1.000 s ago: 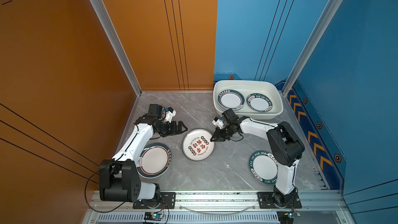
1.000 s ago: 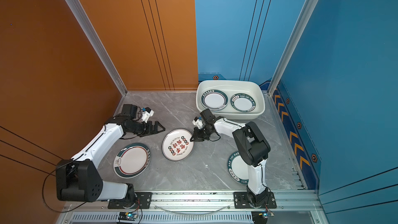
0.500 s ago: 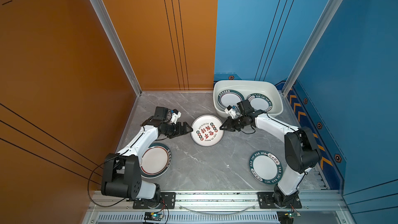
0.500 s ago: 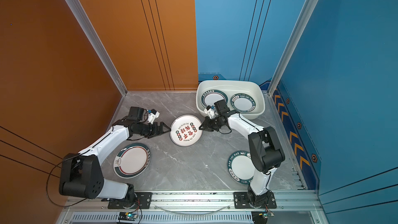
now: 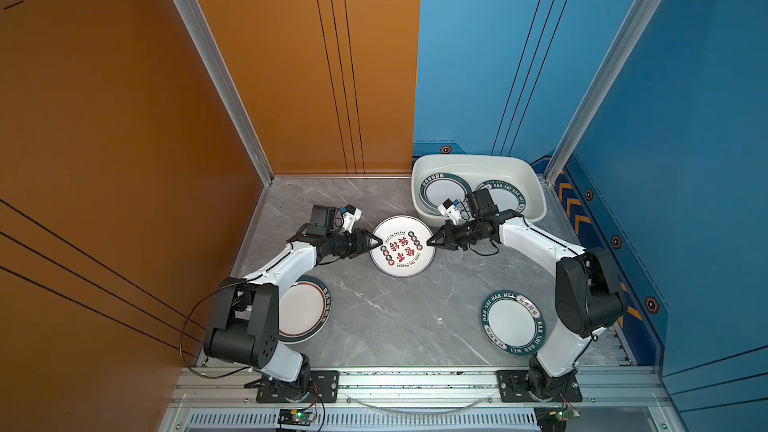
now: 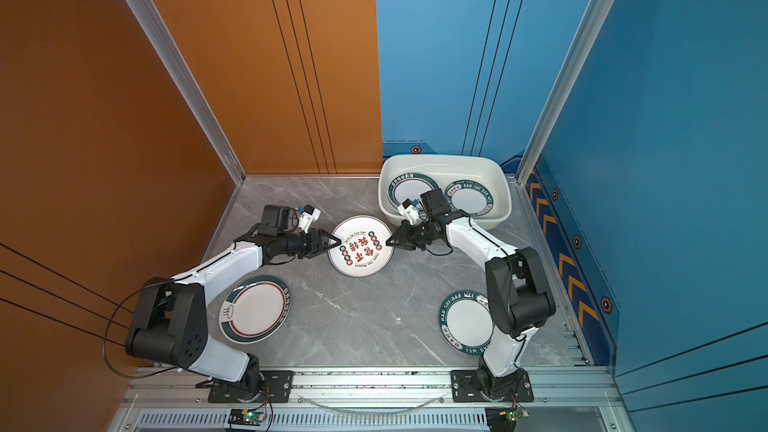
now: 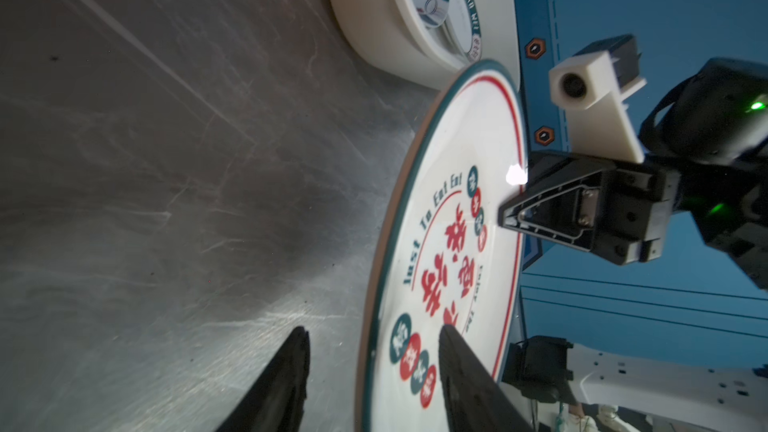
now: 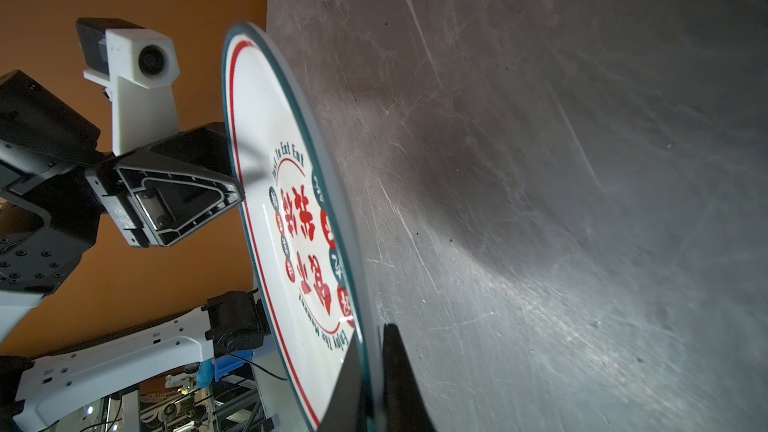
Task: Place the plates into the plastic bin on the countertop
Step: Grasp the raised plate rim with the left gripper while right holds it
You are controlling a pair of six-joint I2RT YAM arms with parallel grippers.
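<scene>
- The left arm [image 5: 286,261] rises from its base at the lower left of both top views; its white link slants up and right, and the wrist lies about level, pointing right toward the middle of the frame
- The left gripper [image 5: 377,241] [image 6: 336,241] meets the left edge of the red-character plate [image 5: 402,253] [image 6: 360,255]
- In the left wrist view the left gripper [image 7: 374,330] stands part-way apart astride the rim: 1 finger [image 7: 457,367] lies over the printed face, the other finger [image 7: 291,367] sits on the underside with a gap to the rim
- The right arm [image 5: 536,243] climbs from its base at the lower right to a dark elbow block; its white link then reaches up and left, and the wrist points left
- The right gripper [image 5: 430,241] [image 6: 390,241] is pinched tight on the plate's right edge; the right wrist view shows the right gripper [image 8: 374,334] with both fingers closed on the rim
- The 2 grippers face each other across the plate, which looks lifted clear of the table [image 5: 395,317], with a soft shadow beneath it in both wrist views
- This plate sits mid-frame, just below and left of the plastic bin [image 5: 478,164] [image 6: 440,164]
- The bin stands at the upper right of the table and holds 2 green-rimmed plates side by side, the left bin plate [image 5: 444,193] and the right bin plate [image 5: 509,199]
- 2 more green-rimmed plates lie flat on the table: the lower-left plate [image 5: 301,309], partly hidden by the left arm, and the lower-right plate [image 5: 513,322], beside the right arm
</scene>
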